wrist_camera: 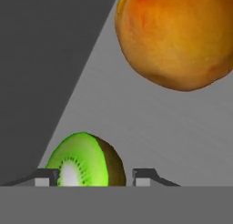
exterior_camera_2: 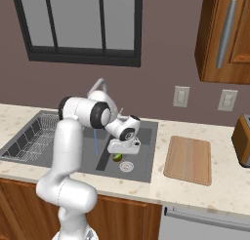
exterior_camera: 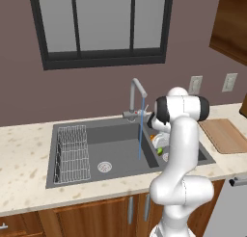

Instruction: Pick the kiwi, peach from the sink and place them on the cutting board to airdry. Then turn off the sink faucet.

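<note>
The kiwi [wrist_camera: 84, 159], a cut lime-green fruit with a brown skin, lies on the sink [exterior_camera: 96, 135] floor in the right basin, between my fingertips. My gripper [wrist_camera: 95, 177] straddles it: the left tip meets the fruit and a thin gap remains at the right tip. The peach [wrist_camera: 177, 36], orange-red, rests just beyond it. From the base views the gripper [exterior_camera_2: 117, 153] is low in the basin over the kiwi [exterior_camera_2: 117, 157], and my arm covers most of the peach [exterior_camera: 153, 138]. The faucet [exterior_camera: 136, 96] runs a blue stream. The cutting board [exterior_camera_2: 188, 160] lies bare on the counter to the right.
A wire rack [exterior_camera: 72, 154] fills the sink's left end. Round drains [exterior_camera: 104, 166] [exterior_camera_2: 126, 166] sit in each basin. A brown appliance [exterior_camera_2: 242, 139] stands at the counter's far right, past the board. Wall cabinets hang above it.
</note>
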Motion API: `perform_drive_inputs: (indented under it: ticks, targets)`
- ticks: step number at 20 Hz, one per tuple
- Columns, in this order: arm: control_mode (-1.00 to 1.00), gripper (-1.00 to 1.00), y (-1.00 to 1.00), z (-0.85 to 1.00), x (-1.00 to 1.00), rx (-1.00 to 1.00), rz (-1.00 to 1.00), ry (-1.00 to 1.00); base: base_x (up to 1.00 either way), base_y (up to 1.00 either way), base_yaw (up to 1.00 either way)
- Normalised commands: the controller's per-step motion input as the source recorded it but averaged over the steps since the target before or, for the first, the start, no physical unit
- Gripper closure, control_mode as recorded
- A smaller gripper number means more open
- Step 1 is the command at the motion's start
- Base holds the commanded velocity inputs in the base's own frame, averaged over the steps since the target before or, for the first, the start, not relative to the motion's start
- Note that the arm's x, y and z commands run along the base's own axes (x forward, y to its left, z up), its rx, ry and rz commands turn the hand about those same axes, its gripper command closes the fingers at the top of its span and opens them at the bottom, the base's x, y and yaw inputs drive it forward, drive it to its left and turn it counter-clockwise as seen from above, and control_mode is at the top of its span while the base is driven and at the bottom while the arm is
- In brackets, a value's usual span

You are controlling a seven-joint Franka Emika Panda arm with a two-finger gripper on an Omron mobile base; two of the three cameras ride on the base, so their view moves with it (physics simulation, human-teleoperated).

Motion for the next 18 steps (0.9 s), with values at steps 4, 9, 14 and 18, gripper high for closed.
perform_drive_inputs:
  ticks: [4,9,14,18]
  targets:
    - [-1.00,1.00,0.00,-0.11,-0.39,0.02,0.00,0.00,0.00,0.00,0.00]
    - [-1.00,1.00,0.00,0.00,-0.28,0.02,0.00,0.00,0.00,0.00,0.00]
    - [-1.00,1.00,0.00,0.12,-0.12,0.00,0.00,0.00,0.00,0.00,0.00]
    - [-1.00,1.00,-0.01,0.30,-0.11,0.00,0.00,0.00,0.00,0.00,0.00]
